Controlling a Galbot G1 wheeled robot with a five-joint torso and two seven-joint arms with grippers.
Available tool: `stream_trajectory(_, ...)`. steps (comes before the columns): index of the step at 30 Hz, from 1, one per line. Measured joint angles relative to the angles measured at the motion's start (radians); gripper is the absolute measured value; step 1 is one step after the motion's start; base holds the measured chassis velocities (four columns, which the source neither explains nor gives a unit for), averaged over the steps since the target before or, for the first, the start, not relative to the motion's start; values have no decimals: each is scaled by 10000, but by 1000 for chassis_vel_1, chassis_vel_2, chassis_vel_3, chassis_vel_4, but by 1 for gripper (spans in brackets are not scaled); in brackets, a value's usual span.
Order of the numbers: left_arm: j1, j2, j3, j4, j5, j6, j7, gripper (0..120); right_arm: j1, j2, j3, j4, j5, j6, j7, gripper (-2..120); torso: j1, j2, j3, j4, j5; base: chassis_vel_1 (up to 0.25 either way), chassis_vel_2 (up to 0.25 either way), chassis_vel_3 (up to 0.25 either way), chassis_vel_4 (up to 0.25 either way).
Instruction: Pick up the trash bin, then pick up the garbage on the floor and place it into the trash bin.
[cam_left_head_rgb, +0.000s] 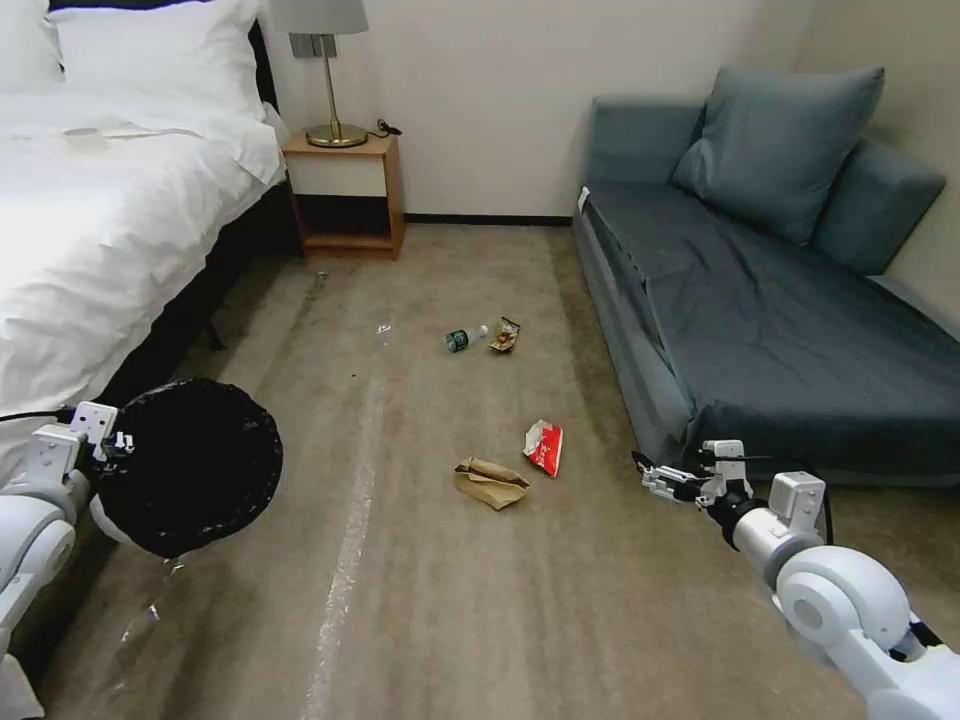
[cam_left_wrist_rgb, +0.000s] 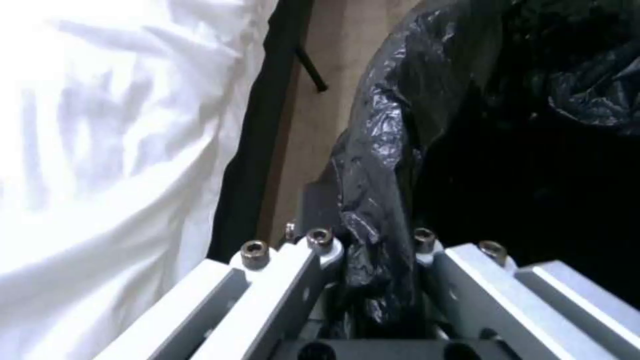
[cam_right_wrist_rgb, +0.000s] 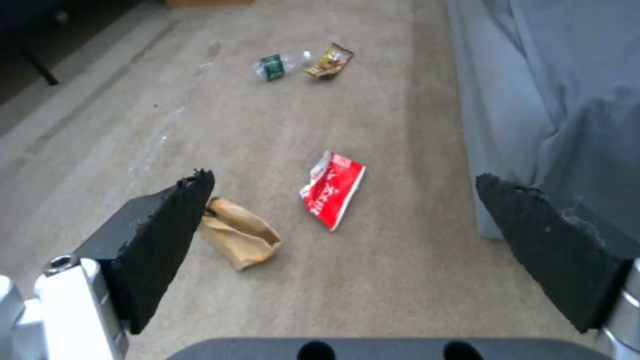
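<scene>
head view: left gripper (cam_left_head_rgb: 118, 443) clamped on trash bin (cam_left_head_rgb: 190, 465) rim, right gripper (cam_left_head_rgb: 655, 478) agape above carpet (cam_left_head_rgb: 400, 600)

1. a bed (cam_left_head_rgb: 90, 230) with white sheets and pillows stands along the left.
2. a wooden nightstand (cam_left_head_rgb: 345, 195) beside it carries a brass lamp (cam_left_head_rgb: 330, 80).
3. a blue-grey sofa (cam_left_head_rgb: 780, 320) with cushions lines the right wall.
4. beige carpet (cam_left_head_rgb: 420, 600) covers the floor.

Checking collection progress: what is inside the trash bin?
The trash bin, held at its rim by the left gripper, shows only black liner inside; no litter visible, though its dark bottom cannot be made out.
</scene>
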Motion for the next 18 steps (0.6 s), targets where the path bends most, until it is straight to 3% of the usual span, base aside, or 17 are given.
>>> stream_trajectory(18,350,193,-265,-58,29,-273,219,4,-342,241,-7,-28,-360,267,-325,100,-1,1,-1,1,0,-3,4,3,-4)
